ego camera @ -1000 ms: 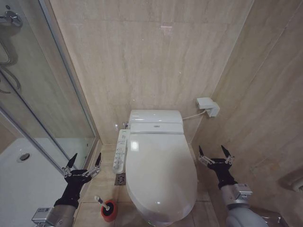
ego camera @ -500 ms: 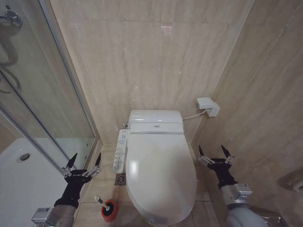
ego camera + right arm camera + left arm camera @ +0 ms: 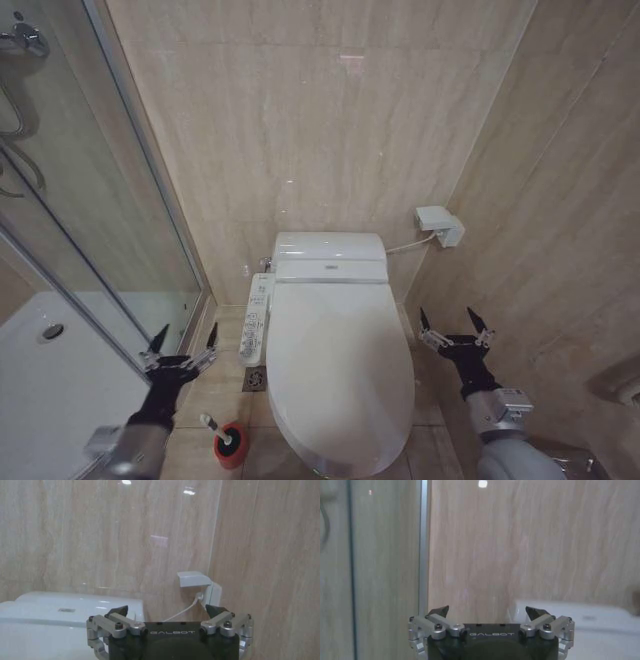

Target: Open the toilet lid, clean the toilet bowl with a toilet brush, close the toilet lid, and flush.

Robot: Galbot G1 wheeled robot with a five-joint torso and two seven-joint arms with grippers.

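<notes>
2 grippers, left gripper (image 3: 182,343) and right gripper (image 3: 456,327), flank the closed toilet lid (image 3: 340,370) with fingers spread, so lid-opening is pending and likely requires reaching its front edge.

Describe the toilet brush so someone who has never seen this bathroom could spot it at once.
Start at the white toilet bowl with its closed toilet lid against the back wall. On the tiled floor beside its front end, on the shower side, stands the toilet brush. It is the only red thing there: a thin white handle slanting out of a small round red cup, just to the right of the left arm's wrist.
</notes>
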